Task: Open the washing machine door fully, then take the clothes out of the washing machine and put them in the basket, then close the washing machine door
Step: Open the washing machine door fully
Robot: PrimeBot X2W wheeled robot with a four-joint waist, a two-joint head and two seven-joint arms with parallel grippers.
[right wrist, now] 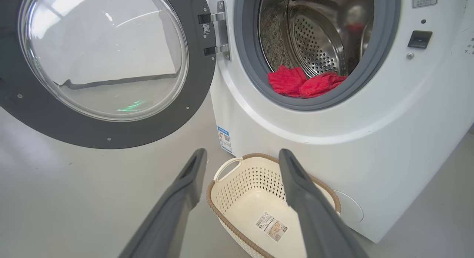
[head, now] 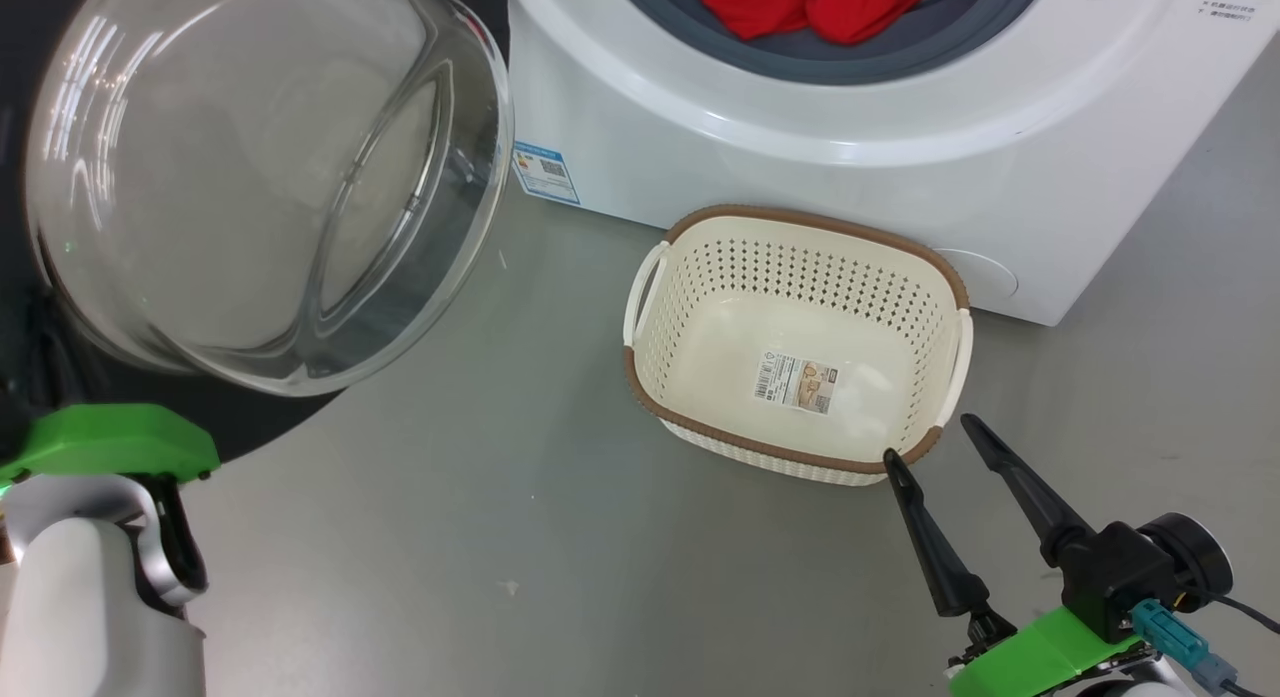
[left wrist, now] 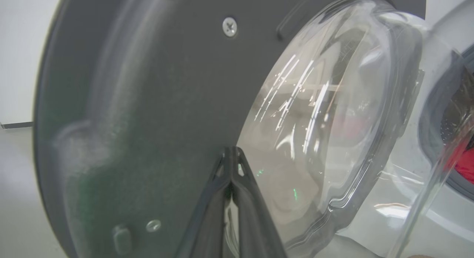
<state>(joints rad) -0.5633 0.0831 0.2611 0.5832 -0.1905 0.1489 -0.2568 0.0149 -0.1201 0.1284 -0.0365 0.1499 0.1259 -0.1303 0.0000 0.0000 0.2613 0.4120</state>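
Observation:
The washing machine door (right wrist: 107,136) stands swung open to the left, its glass bowl (head: 260,177) bulging toward me. In the left wrist view my left gripper (left wrist: 231,151) is shut with nothing in it, its tips close against the door's dark inner rim (left wrist: 148,102) beside the glass. Red clothes (right wrist: 303,84) lie at the front of the steel drum of the washing machine (right wrist: 389,121), also at the head view's top (head: 800,7). The empty basket (head: 800,220) sits on the floor before the machine. My right gripper (head: 930,439) is open at the basket's near right corner, its fingers (right wrist: 314,206) framing the basket (right wrist: 213,198).
Grey floor (head: 480,537) spreads left of and in front of the basket. The door's hinge (right wrist: 218,32) is at the opening's left edge. A blue label (head: 545,172) is stuck on the machine's front. My left forearm (head: 90,587) is low at the left, under the door.

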